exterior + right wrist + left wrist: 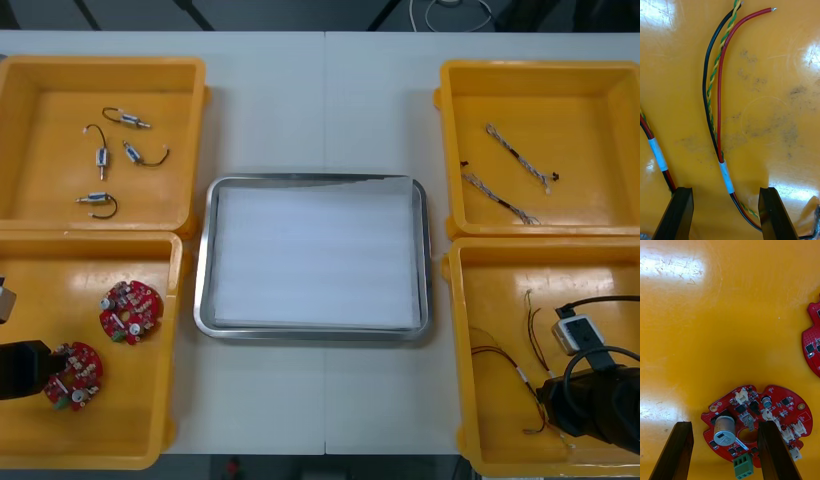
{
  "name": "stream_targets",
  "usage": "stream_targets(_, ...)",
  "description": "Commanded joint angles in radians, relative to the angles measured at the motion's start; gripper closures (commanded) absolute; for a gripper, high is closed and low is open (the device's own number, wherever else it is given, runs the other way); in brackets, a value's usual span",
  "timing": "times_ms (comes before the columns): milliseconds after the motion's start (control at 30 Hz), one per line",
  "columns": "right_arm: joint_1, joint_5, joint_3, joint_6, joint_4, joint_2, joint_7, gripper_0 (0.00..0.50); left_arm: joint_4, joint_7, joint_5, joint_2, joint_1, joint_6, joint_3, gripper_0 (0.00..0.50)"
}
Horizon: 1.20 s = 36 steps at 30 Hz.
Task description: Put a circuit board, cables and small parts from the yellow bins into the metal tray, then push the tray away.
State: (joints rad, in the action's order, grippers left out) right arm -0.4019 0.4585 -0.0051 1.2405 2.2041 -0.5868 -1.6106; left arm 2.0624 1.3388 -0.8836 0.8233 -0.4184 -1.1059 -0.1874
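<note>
The left gripper point(725, 424) hangs with jaws released, a red circuit board point(784, 408) lying between them and reaching past one finger. The right gripper point(726, 189), also spread, straddles a red and yellow cable point(719, 112).

The tray point(204, 290) lies on the surface point(270, 100) between bins point(100, 62): circuit boards point(130, 311) in the near left bin point(150, 405), cables point(518, 153) in right bins point(540, 68).

Light counter point(300, 110) w/ a seam running front-to-back down its middle. Beyond its far edge: dark floor point(300, 12) & a looped white cord point(437, 22).
</note>
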Motion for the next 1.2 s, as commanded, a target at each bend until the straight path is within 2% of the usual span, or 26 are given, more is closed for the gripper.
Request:
stream_targets(33,-0.034,0.014,0.014,-0.009,0.008,-0.033,-0.034,0.0,-0.001,0.048,0.017,0.037,-0.033,0.02,0.022,0.0)
stream_targets(300,-0.035,0.002,0.011,-0.018,0.0,-0.056,-0.034,0.0,-0.007,0.046,0.032,0.037,-0.033,0.032,0.034,0.0)
stream_targets(400,-0.035,0.009,0.011,-0.058,-0.034,-0.056,-0.037,0.0,-0.007,0.046,0.037,0.037,-0.034,0.034,0.037,0.0)
stream_targets(633,-0.026,0.077,0.013,-0.093,-0.078,-0.056,-0.04,0.0,-0.007,0.048,0.043,0.037,-0.049,0.055,0.037,0.0)
stream_targets(733,-0.026,0.08,0.011,-0.092,-0.078,-0.056,-0.045,0.001,-0.007,0.048,0.044,0.037,-0.053,0.057,0.039,0.0)
stream_targets(767,-0.026,0.081,0.011,-0.092,-0.078,-0.056,-0.045,0.033,-0.007,0.048,0.044,0.037,-0.054,0.058,0.039,0.0)
stream_targets(800,-0.026,0.083,0.011,-0.092,-0.078,-0.056,-0.046,0.116,-0.007,0.048,0.044,0.037,-0.054,0.057,0.037,0.0)
stream_targets(833,-0.028,0.083,0.013,-0.087,-0.078,-0.056,-0.046,0.273,-0.007,0.048,0.044,0.037,-0.054,0.057,0.037,0.0)
stream_targets(867,-0.028,0.084,0.011,-0.081,-0.078,-0.056,-0.046,0.354,-0.007,0.048,0.044,0.037,-0.054,0.058,0.037,0.0)
stream_targets(900,-0.028,0.084,0.011,-0.073,-0.078,-0.056,-0.046,0.476,-0.007,0.046,0.044,0.036,-0.054,0.057,0.039,0.0)
stream_targets(933,-0.026,0.083,0.013,-0.07,-0.078,-0.056,-0.045,0.5,-0.008,0.046,0.043,0.036,-0.056,0.057,0.039,0.0)
stream_targets(1200,-0.017,0.071,-0.001,-0.069,-0.078,-0.056,-0.048,0.5,-0.008,0.042,0.044,0.036,-0.054,0.061,0.046,0.0)
